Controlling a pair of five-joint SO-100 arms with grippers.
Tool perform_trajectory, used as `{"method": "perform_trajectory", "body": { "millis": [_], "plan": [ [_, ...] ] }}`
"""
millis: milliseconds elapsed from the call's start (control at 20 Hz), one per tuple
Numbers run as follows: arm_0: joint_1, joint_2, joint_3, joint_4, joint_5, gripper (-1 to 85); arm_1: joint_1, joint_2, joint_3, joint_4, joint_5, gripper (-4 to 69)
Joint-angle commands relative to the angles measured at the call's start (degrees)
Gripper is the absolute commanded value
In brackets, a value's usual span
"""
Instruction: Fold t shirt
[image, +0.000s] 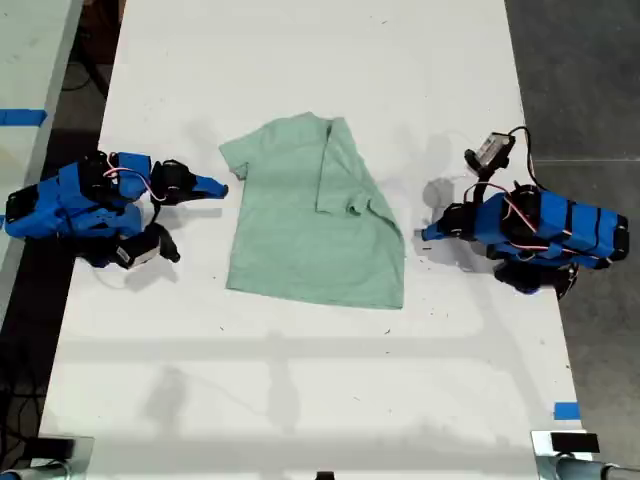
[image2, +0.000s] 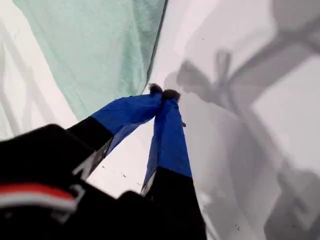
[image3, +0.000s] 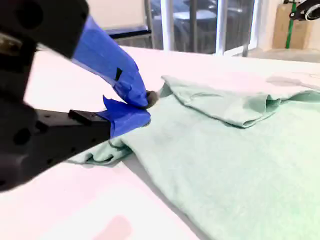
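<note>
Blue-taped fingers (image3: 125, 117) of my second gripper (image3: 145, 102) fill the near part of the second wrist view. Their tips are pressed together right at the edge of the t shirt (image3: 225, 165), just beside its bunched sleeve (image3: 100, 152). I cannot tell whether any cloth is pinched between them.

In the exterior view this gripper (image: 220, 187) sits just off the shirt's side edge, below the spread sleeve (image: 232, 152).

My first gripper (image2: 164, 92) is also closed, tip against tip, with nothing between the jaws. It hangs over bare white table (image2: 240, 165) just beside the shirt's edge (image2: 100, 50), not touching the cloth. The exterior view shows it (image: 427, 236) near the shirt's opposite side, level with the lower half of the body.

The t shirt (image: 300, 230) lies flat on the table (image: 300, 380) between my two grippers. Its long axis runs from collar to hem, and both grippers point at it across that axis. The collar end points toward the exterior view's top and the hem toward the bottom, with the hem edge slightly slanted.

On the side nearer my first gripper, the sleeve and shoulder are turned inward as a flap (image: 345, 170) lying over the chest. The sleeve nearer my second gripper is unfolded, so the shirt's outline is lopsided.
</note>
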Motion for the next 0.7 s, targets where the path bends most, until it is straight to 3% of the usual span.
{"method": "perform_trajectory", "body": {
  "millis": [0, 100, 250, 350, 450, 650],
  "plan": [
    [-0.18, -2.81, -4.66, -2.46, 4.57, -0.1, -0.09, 0.53, 2.29, -0.26, 0.62, -0.2],
    [-4.39, -25.05, -22.32, 1.41, 10.02, 2.1, 0.09, 0.53, 2.29, -0.26, 0.53, -0.2],
    [-15.47, -66.8, -50.45, 13.01, 24.08, 15.6, 0.18, 0.53, 2.29, -0.26, 0.53, -0.2],
    [-21.8, -78.93, -59.5, 14.06, 30.76, 17.3, -0.18, 0.53, 2.29, -0.26, 0.53, -0.2],
    [-28.48, -89.12, -63.9, 13.54, 34.89, 17.8, -0.26, 0.53, 2.29, -0.18, 0.62, -0.2],
    [-36.12, -101.87, -62.58, 3.25, 35.6, 16.7, -0.18, 0.53, 2.29, -0.09, 0.53, -0.2]
  ]
}}
